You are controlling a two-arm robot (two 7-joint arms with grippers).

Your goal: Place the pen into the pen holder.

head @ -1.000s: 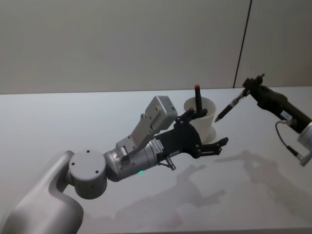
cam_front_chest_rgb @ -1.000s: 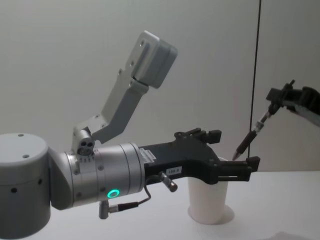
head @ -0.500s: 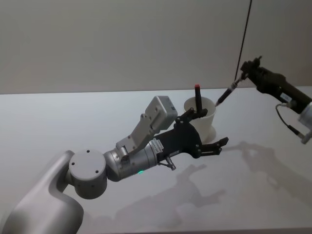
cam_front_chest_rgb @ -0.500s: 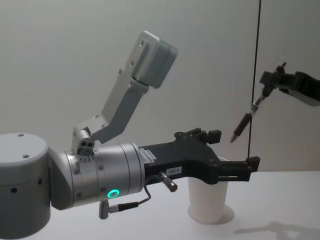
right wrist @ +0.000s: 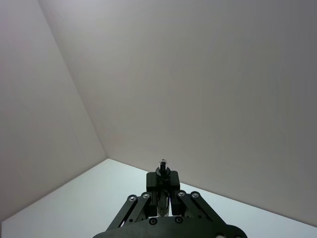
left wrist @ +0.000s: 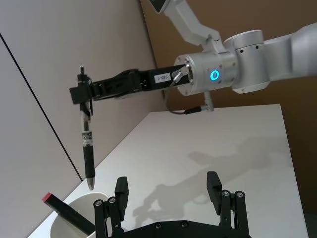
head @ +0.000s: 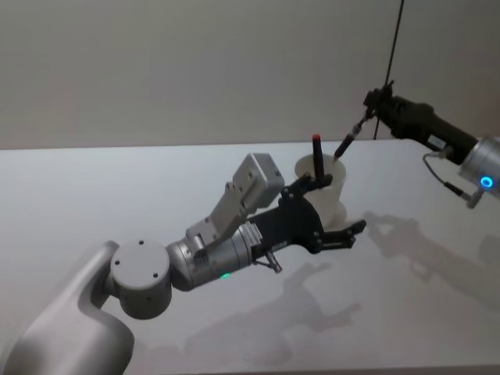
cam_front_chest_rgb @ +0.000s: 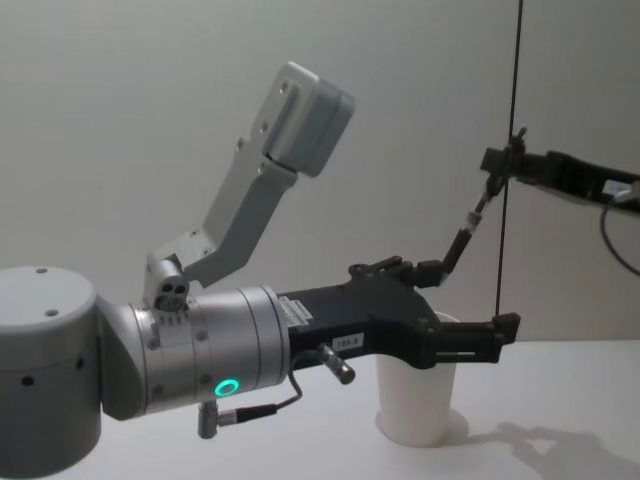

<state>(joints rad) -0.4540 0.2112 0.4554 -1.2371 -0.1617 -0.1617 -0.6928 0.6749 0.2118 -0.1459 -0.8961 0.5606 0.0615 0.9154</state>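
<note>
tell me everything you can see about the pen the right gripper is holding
The pen is slim, with a clear upper barrel bearing dark print, a black lower grip and a fine tip. It hangs tip down, slightly tilted. The right gripper is shut on its upper end, leaving a short stub above the fingers. Its tip hovers just above the rim of the white paper cup, touching nothing else. A red-capped pen already leans inside the cup.

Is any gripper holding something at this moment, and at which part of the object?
The right gripper holds the pen near its upper end, tip down above the pen holder. The left gripper is open, holding nothing.
</note>
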